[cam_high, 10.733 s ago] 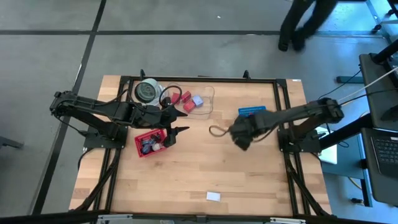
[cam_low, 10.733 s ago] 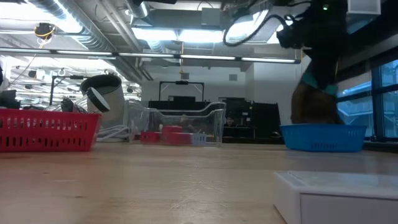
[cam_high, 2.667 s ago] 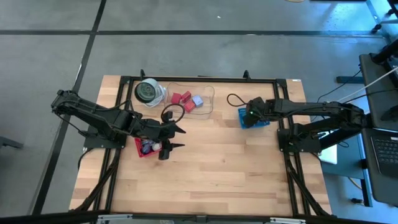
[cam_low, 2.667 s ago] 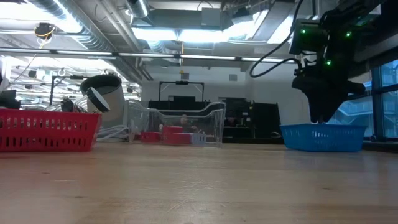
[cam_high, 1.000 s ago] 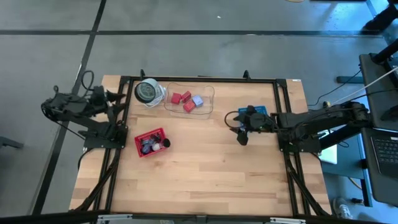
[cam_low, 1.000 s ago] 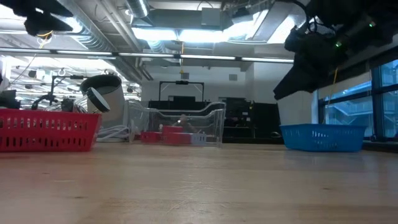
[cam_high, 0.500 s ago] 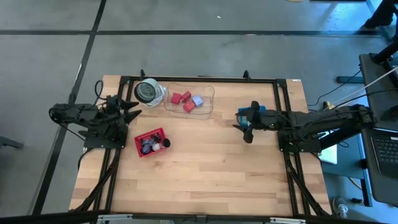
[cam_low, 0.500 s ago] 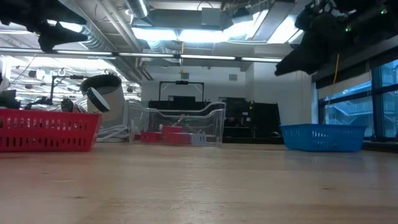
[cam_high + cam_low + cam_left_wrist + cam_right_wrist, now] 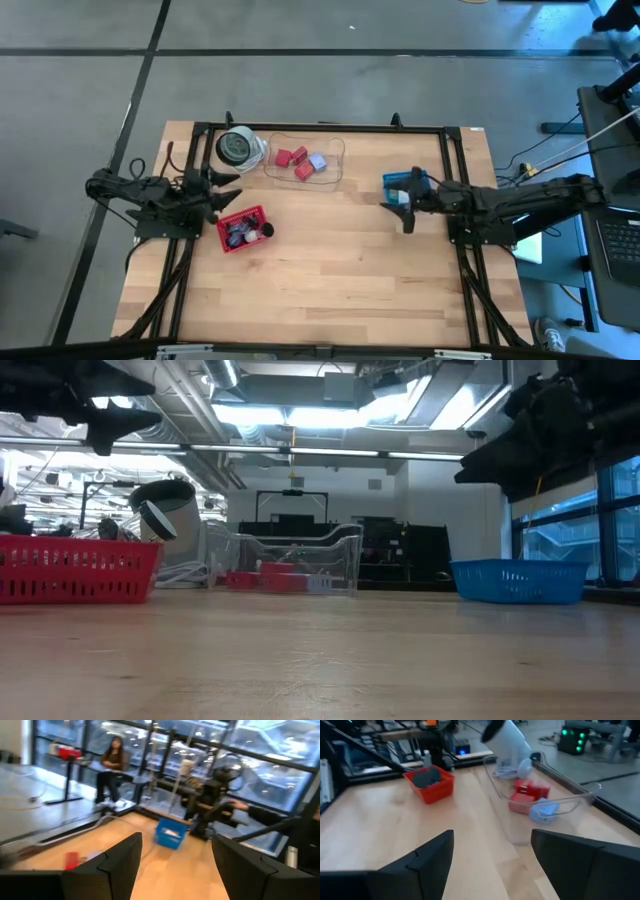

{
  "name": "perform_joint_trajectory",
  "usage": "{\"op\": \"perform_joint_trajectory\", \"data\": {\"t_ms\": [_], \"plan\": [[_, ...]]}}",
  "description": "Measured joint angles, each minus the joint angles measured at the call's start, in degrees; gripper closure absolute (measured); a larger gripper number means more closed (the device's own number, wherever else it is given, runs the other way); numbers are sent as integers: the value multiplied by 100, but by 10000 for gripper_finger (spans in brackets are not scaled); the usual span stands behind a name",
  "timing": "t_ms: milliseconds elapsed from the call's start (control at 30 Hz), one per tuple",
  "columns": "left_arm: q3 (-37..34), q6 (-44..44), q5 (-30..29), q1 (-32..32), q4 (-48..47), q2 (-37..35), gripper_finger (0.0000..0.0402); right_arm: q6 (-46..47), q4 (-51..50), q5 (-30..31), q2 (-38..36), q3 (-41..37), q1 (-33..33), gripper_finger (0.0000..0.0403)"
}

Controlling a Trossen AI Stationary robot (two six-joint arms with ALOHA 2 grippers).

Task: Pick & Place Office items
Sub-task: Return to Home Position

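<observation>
Done: every one of the office items that we can see lies inside a container, and none lies loose on the light wooden table. We judge the sorting finished.
Left to do: only parking both arms, as we read it. Neither one is folded fully back yet.
Thin-walled clear tray: glossy see-through plastic with rounded corners, at the far side of the table. It holds three boxy red blocks and a pale blue cube, lying close together.
Latticed red basket: rigid plastic with slotted walls, near the left arm. It holds small black pieces and a white one.
Meshed blue basket: a shallow plastic weave with flared walls. The left wrist view shows something pale inside, too blurred for us to name.
Dark left gripper: raised above the table's left edge, between the round object and the red basket. Its matt fingers stand apart with nothing between them.
Dark right gripper: raised at the blue basket's near edge. Its fingers stand apart and are empty.
Black-and-white round object: a smooth cylinder with a white cable, just beside the clear tray. We judge it to be hard plastic.
</observation>
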Motion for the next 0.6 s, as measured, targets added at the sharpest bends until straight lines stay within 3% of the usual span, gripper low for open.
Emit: {"op": "perform_joint_trajectory", "data": {"t_ms": [133,333,600], "plan": [[-348,199,387,-2,705,1,162,-18,427,-166,-99,-244,0,132],[-938,284,459,4,1631,1,162,-51,448,-215,-126,-309,2,132],[-1109,383,511,4,1728,12,162,-159,465,-476,-163,-309,56,132]]}}
